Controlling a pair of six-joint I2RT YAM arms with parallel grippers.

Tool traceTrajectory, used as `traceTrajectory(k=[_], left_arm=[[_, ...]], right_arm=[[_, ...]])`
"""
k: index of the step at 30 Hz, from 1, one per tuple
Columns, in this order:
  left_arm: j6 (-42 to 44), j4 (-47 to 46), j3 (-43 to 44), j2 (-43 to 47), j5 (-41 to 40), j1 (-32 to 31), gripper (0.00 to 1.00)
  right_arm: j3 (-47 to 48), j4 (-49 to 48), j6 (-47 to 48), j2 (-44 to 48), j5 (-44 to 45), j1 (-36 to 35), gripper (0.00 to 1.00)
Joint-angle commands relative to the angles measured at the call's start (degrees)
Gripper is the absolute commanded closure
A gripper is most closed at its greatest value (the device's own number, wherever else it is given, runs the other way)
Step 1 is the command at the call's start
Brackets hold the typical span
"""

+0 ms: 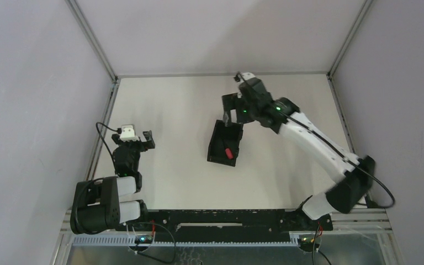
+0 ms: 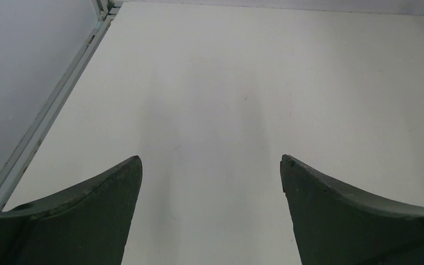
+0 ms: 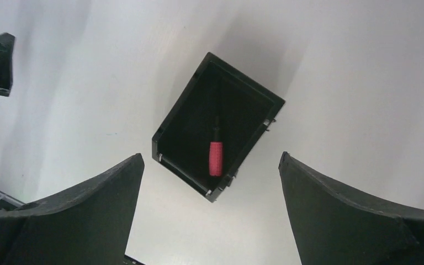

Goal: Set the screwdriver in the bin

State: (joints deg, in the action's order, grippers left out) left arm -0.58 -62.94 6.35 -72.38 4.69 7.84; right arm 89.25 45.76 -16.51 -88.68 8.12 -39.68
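Observation:
The screwdriver [image 3: 216, 157], red-handled with a thin dark shaft, lies on the floor of the black bin [image 3: 183, 116] in the right wrist view. From above, the bin [image 1: 216, 144] sits mid-table with the screwdriver [image 1: 228, 153] at its near right corner. My right gripper [image 1: 232, 116] hovers over the bin's far end, open, nothing between its fingers. In its own view the right gripper [image 3: 210, 157] frames the bin from above. My left gripper [image 1: 138, 138] rests at the table's left side, open and empty, and the left gripper [image 2: 211, 160] sees only bare table.
Aluminium rails [image 1: 104, 118] edge the white table [image 1: 176, 110] on the left, back and right, with grey walls beyond. A black bar [image 1: 221, 218] runs along the near edge between the arm bases.

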Motion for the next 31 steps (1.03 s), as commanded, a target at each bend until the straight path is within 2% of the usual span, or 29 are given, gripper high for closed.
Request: traceTrajectory(k=[1,9,15,21,31], left_arm=[[-0.2,-2.4,2.6,0.0,0.1,-0.4,0.00],[-0.3,-2.5,2.6,0.0,0.1,-0.3,0.00],[-0.3,-2.5,2.6,0.0,0.1,-0.4,0.00],[-0.3,-2.5,2.6,0.1,0.1,-0.3,0.00],[-0.3,-2.5,2.6,0.0,0.1,-0.4,0.00]], right_arm=[[-10.5,-10.8,2.7,10.3,-2.1,3.5,0.00],[-36.6,-26.3,4.0,32.0,-4.5,12.2,0.00],[-54.9,-32.1,0.4,46.1,-5.0,18.8,0.00],[-64.1,-33.0,-2.4,54.7,1.8,19.3,0.00],[-70.6,-36.7,-4.0,61.5,2.0,19.2,0.00]])
